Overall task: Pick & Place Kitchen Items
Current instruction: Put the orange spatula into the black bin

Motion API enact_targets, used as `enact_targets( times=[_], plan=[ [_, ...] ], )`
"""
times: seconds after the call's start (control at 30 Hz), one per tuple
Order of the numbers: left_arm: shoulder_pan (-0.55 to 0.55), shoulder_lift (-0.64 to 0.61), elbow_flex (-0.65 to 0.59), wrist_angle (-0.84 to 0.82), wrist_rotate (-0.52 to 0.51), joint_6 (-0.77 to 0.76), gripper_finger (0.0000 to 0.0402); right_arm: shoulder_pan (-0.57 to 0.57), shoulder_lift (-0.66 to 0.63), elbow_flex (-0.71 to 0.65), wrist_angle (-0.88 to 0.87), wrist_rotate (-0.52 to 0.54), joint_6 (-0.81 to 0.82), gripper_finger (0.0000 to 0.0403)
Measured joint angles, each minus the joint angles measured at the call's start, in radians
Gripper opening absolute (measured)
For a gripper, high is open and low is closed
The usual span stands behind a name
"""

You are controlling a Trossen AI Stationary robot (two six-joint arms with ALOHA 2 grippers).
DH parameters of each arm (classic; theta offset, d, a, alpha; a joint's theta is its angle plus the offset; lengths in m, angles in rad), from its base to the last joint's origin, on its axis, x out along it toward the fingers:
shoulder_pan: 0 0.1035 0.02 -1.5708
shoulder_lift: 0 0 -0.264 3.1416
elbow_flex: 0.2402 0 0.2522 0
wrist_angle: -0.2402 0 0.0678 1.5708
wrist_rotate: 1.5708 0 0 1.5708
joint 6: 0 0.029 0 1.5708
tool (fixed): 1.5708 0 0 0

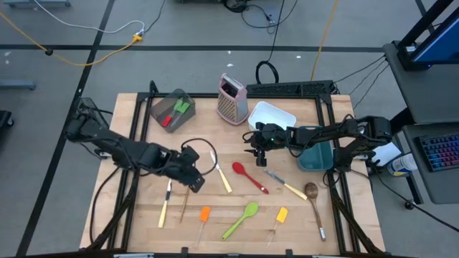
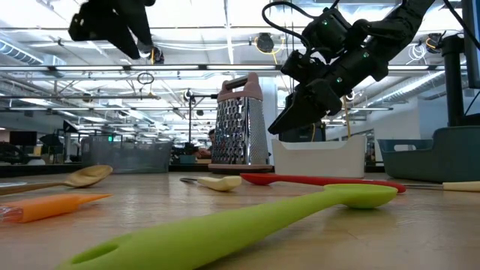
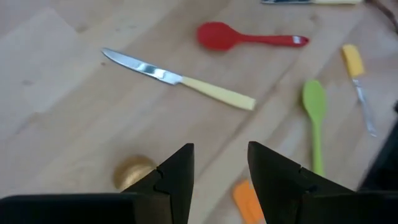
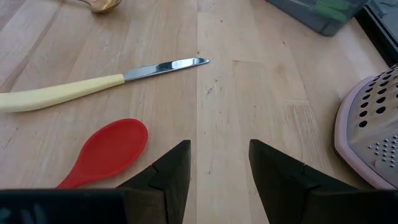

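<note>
Both end effectors hang parted and empty: left end effector [image 1: 192, 177] over the gold spoon [image 3: 132, 170], right end effector [image 1: 256, 153] beside the red spoon [image 1: 249, 176].

Worktop [image 1: 143, 222]: you see pale wooden planks inside a dark frame.
Box grater [image 1: 232, 99]: it stands upright near the far edge of the worktop, metal with pink trim; from table height you see it left of the white container.
Grey container [image 1: 172, 109]: it sits to your left of the grater at the far edge.
White container [image 1: 272, 117]: it sits just right of the grater, tilted to the worktop's edges.
Teal container [image 1: 315, 155]: it lies beside the white one, toward the right edge.
Keyboard [image 1: 439, 153]: you find it off the worktop, on the far right.
Yellow cable [image 1: 93, 54]: it runs across the floor beyond the worktop.
</note>
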Motion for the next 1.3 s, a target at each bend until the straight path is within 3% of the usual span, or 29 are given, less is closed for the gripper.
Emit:
enact_targets(
  times=[0.2, 0.47, 0.8, 0.97, 1.3],
  plan=[
    [-0.083, 0.024, 0.000, 0.038, -0.048, -0.094, 0.0152, 0.000, 0.000, 0.000, 0.000, 0.000, -0.001, 0.0155],
    [-0.180, 0.140, -0.001, 0.108, -0.034, -0.188, 0.0152, 0.000, 0.000, 0.000, 0.002, 0.000, -0.017, 0.0155],
    [-0.223, 0.345, -0.001, 0.360, 0.151, -0.201, 0.0152, 0.000, 0.000, 0.000, 0.012, 0.001, -0.070, 0.0155],
    [-0.217, 0.429, -0.001, 0.344, 0.252, -0.216, 0.0152, 0.000, 0.000, 0.000, 0.024, 0.000, -0.114, 0.0155],
    [-0.161, 0.467, -0.001, 0.319, 0.149, -0.336, 0.0152, 0.000, 0.000, 0.000, 0.116, 0.000, -0.140, 0.0155]
  ],
)
